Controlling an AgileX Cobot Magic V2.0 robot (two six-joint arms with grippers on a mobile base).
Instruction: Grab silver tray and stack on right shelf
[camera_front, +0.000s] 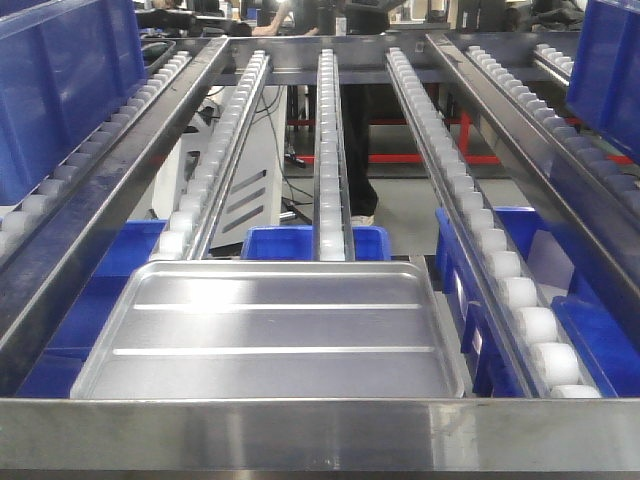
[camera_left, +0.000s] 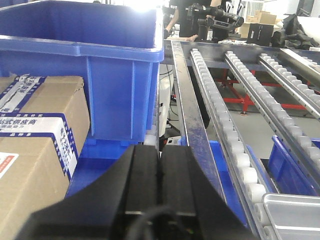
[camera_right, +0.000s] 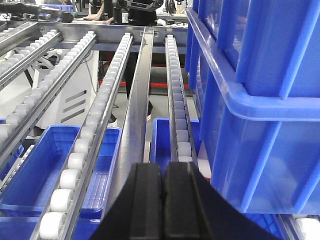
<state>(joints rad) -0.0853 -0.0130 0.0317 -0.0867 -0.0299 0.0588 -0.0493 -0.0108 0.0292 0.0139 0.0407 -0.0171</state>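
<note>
Left jaws closed tight, black fingers (camera_left: 142, 185) meeting along a thin seam, aimed level and forward. Right jaws likewise: fingers (camera_right: 147, 195) flush against each other, pointing straight ahead.

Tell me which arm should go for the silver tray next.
Left, probably. The silver tray shows its corner just right of the shut left pincer in that wrist view. The right pincer, also shut, sits beside a blue crate, with no tray in its view.
</note>
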